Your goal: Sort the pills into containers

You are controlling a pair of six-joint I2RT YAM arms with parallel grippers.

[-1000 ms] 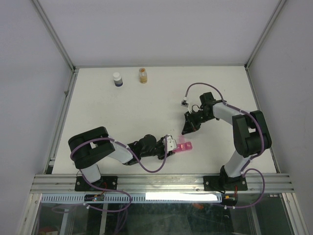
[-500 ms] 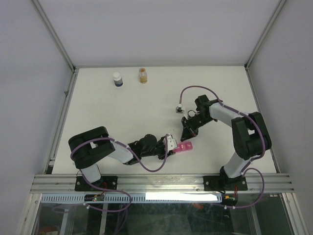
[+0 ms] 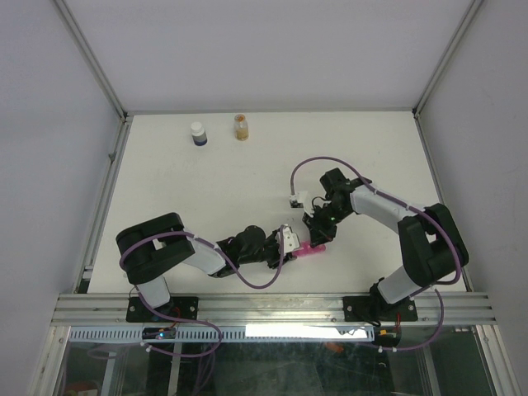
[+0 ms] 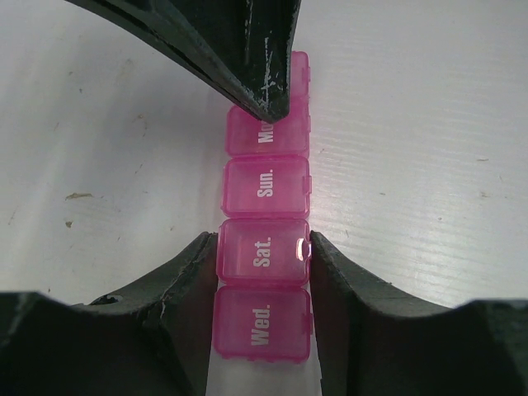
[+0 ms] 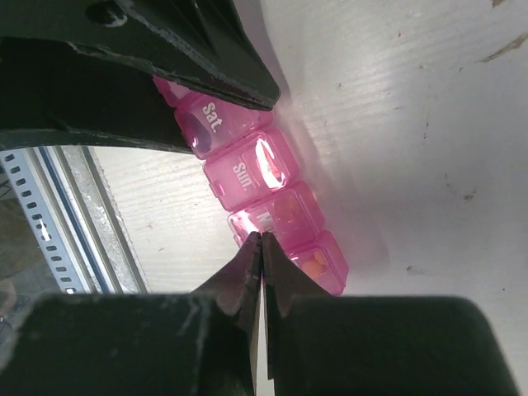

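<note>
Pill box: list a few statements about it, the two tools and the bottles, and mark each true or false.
1. The left tool clamps the pill box across the compartment marked Sat. True.
2. The right tool hangs wide open above the box. False: its fingers are pressed together, with the tip at the lid just past Sun.
3. The lid marked Sun. lies between Sat. and the right tool's tip. True.
4. The white-capped bottle and the amber bottle stand right next to the box. False: both stand far off, near the far edge of the table.
5. The box is empty. False: orange pills show through the end compartment.
</note>
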